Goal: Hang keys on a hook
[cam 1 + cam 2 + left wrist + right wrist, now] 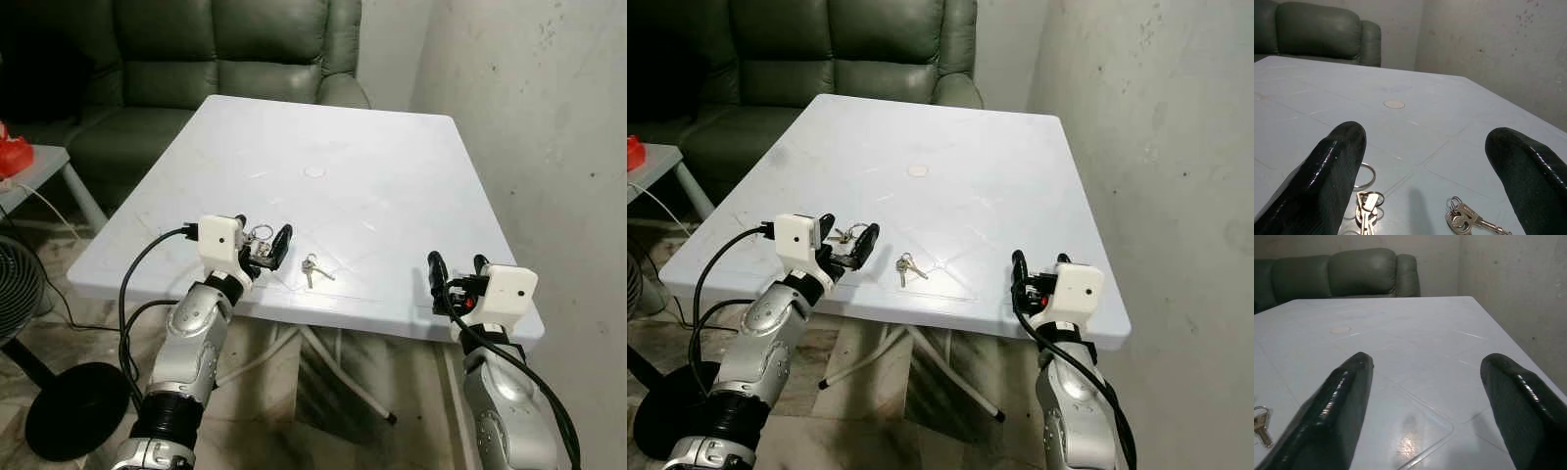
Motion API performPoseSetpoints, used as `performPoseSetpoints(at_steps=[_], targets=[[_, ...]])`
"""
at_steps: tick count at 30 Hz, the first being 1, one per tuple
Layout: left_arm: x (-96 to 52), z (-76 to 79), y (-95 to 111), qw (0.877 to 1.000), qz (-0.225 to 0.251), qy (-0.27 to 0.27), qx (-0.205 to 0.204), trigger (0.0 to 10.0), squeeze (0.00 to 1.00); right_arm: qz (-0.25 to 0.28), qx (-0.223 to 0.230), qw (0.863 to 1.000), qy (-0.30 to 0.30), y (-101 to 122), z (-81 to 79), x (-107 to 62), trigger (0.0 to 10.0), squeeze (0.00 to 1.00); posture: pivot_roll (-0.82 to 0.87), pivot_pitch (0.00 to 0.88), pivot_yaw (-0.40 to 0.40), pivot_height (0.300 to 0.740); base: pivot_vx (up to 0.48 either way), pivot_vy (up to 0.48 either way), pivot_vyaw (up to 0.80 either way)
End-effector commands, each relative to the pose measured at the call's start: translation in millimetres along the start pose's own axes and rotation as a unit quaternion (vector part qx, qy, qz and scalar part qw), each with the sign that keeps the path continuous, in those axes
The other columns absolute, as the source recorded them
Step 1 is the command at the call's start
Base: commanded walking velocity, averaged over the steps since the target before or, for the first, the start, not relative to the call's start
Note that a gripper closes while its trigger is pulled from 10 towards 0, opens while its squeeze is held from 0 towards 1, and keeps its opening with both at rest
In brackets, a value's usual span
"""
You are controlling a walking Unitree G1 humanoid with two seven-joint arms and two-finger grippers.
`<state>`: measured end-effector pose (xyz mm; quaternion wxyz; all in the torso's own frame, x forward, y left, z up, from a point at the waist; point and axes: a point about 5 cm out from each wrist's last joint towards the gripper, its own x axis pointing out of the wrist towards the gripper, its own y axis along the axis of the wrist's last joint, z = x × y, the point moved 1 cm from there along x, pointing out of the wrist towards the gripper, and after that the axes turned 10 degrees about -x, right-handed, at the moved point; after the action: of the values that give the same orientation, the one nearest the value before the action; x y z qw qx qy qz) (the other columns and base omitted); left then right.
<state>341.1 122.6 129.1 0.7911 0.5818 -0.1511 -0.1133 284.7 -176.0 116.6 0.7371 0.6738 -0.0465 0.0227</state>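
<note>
Left gripper (263, 245): fingers spread wide, low over a key bunch (1367, 204) at the white table's (392, 176) near edge
Second keys (312, 268): just beside, free
Right gripper (456, 269): wide apart, holding nothing
Writing: none legible

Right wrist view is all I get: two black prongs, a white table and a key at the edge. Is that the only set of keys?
Observer: No, there are two. A small key bunch lies near the front edge of the table, and a ringed key bunch lies to its left.
Operator: Is anything near the ringed one?
Observer: Yes, the left gripper is right at it, with its jaws open.
Operator: Whose prongs am I seeing, then?
Observer: The right gripper. Its jaws are open at the table's front right corner, apart from both bunches.
</note>
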Motion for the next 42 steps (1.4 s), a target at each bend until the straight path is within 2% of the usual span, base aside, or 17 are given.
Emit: performPoseSetpoints(at_steps=[1,3,4,5,6,14,21,42], targets=[[0.3,0.8,5.9,1.0,0.01,0.0,0.002,10.0,0.0,0.007,-0.007,1.0,-0.005,3.7,2.0,-0.3,10.0,1.0,-0.05,0.0,-0.03,0.74,0.0,0.0,0.0],[1.6,1.4,5.6,1.0,0.008,-0.002,0.003,10.0,0.0,-0.006,-0.027,1.0,-0.013,0.7,3.9,2.0,10.0,1.0,-0.05,0.0,-0.031,0.74,0.0,0.0,0.0],[2.3,1.8,6.1,1.0,0.009,-0.003,0.002,10.0,0.0,0.0,-0.032,0.999,-0.008,2.5,3.3,2.8,10.0,0.91,-0.05,0.0,-0.031,0.74,0.0,0.0,0.0],[3.0,2.1,7.2,1.0,0.01,-0.003,0.002,10.0,0.0,0.004,-0.037,0.999,-0.006,4.2,3.0,3.2,10.0,0.07,-0.05,0.0,-0.032,0.74,0.0,0.0,0.0],[3.2,2.0,8.3,1.0,0.012,-0.003,0.0,10.0,0.0,0.006,-0.037,0.999,-0.006,5.3,2.8,3.0,10.0,0.0,-0.05,0.0,-0.031,0.74,0.0,0.0,0.0],[3.7,0.4,5.9,1.0,0.009,0.004,-0.013,10.0,0.0,-0.001,-0.037,0.999,0.0,2.3,1.4,2.4,10.0,0.0,-0.05,0.0,-0.032,0.74,0.0,0.0,0.0],[3.7,-0.1,5.8,1.0,0.006,0.007,-0.012,10.0,0.0,-0.003,-0.04,0.999,0.001,1.9,0.6,2.2,10.0,0.0,-0.05,0.0,-0.032,0.74,0.0,0.316,0.0],[4.0,0.9,3.0,1.0,0.003,0.013,-0.01,10.0,0.0,-0.001,-0.044,0.999,0.013,3.0,0.5,2.9,10.0,0.0,-0.04,0.0,-0.056,0.74,0.0,0.478,0.0]])
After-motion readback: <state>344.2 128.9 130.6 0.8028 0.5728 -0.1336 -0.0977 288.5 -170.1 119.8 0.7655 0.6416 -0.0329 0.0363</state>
